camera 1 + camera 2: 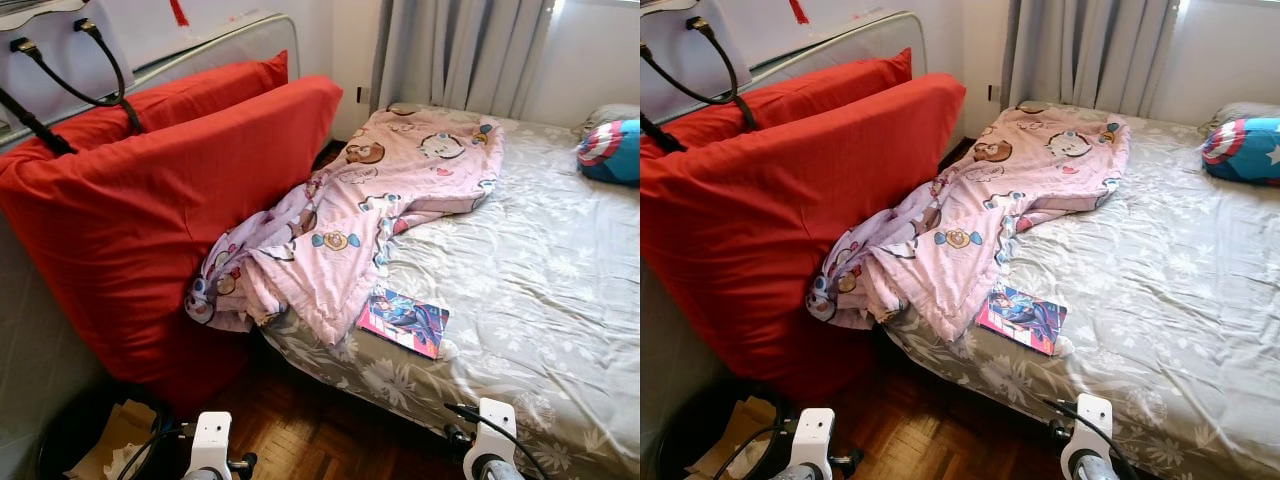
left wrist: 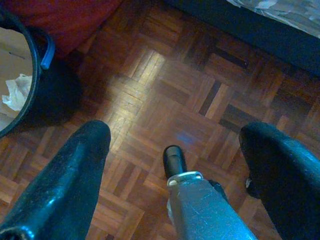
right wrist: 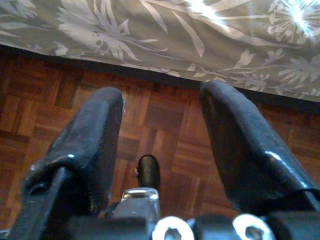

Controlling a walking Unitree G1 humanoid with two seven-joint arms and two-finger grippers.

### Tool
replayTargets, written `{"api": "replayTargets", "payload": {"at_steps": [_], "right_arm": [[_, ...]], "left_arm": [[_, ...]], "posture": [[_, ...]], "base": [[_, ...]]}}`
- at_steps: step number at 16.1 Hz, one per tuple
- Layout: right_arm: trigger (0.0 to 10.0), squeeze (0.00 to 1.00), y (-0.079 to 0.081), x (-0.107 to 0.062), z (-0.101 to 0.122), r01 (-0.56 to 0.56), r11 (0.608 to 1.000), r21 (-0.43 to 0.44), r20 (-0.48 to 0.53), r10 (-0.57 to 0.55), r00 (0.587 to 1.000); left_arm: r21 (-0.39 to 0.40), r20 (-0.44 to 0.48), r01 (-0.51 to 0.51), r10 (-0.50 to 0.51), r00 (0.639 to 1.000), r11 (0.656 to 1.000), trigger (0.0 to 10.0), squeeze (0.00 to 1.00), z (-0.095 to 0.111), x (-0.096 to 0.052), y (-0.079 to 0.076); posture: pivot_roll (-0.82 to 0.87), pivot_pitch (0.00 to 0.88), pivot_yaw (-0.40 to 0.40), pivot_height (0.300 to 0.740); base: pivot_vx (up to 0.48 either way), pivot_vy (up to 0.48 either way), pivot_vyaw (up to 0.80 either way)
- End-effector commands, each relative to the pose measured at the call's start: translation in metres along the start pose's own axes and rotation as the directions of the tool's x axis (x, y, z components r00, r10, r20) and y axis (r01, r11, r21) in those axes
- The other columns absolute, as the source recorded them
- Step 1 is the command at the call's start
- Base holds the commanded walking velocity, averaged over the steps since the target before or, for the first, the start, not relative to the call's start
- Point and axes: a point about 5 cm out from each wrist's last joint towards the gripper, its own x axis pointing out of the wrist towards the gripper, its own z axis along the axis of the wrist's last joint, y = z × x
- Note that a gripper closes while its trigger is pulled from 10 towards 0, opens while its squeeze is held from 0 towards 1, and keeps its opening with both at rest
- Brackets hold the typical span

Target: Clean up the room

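A crumpled pink cartoon blanket (image 1: 350,210) lies across the bed's near-left part and hangs over its edge. A colourful comic book (image 1: 404,321) rests on the grey floral sheet (image 1: 530,280) near the bed's front edge. A blue and red round cushion (image 1: 610,150) sits at the far right. My left gripper (image 2: 175,145) hangs open over the parquet floor beside a black bin (image 2: 30,85). Open too, my right gripper (image 3: 162,117) hangs over the floor just before the bed's edge. Both wrists (image 1: 208,445) show low in the eye views.
Two big red cushions (image 1: 150,200) lean against the wall on the left, close to the bed. The black bin (image 1: 100,440) with paper and cardboard stands at the bottom left. A white bag with black handles (image 1: 60,50) sits above. Grey curtains (image 1: 460,50) hang behind the bed.
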Motion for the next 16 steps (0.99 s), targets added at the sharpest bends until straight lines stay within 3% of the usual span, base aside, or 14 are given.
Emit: {"api": "replayTargets", "payload": {"at_steps": [1,10,12,16], "right_arm": [[10.0,0.00,0.0025,0.0010,0.0025,-0.009,1.000,-0.003,-0.002,0.009,1.000],[10.0,0.00,0.0011,-0.0001,-0.0017,-0.025,0.999,-0.046,-0.018,0.024,1.000],[10.0,0.00,0.0022,-0.0002,-0.0018,-0.036,0.998,-0.052,-0.015,0.035,0.999],[10.0,0.00,0.0014,-0.0005,-0.0035,-0.031,0.999,-0.029,-0.023,0.030,0.999]], "left_arm": [[0.009,-0.015,-0.001,0.001,1.000,1.000,10.0,0.00,-0.0035,-0.0006,0.0017],[-0.020,-0.021,-0.002,0.002,1.000,1.000,10.0,0.00,-0.0055,-0.0009,0.0019],[-0.020,-0.021,-0.003,0.003,1.000,1.000,10.0,0.00,-0.0054,-0.0009,0.0019],[-0.022,-0.021,-0.002,0.002,1.000,1.000,10.0,0.00,-0.0055,-0.0009,0.0013]], "posture": [[-0.05,0.000,0.017,0.740],[-0.04,0.000,0.012,0.740],[-0.04,0.000,0.013,0.740],[-0.04,0.000,0.013,0.740]], "base": [[0.000,0.000,0.00],[0.000,0.000,0.00],[0.000,0.000,0.80],[0.301,0.000,0.00]]}}
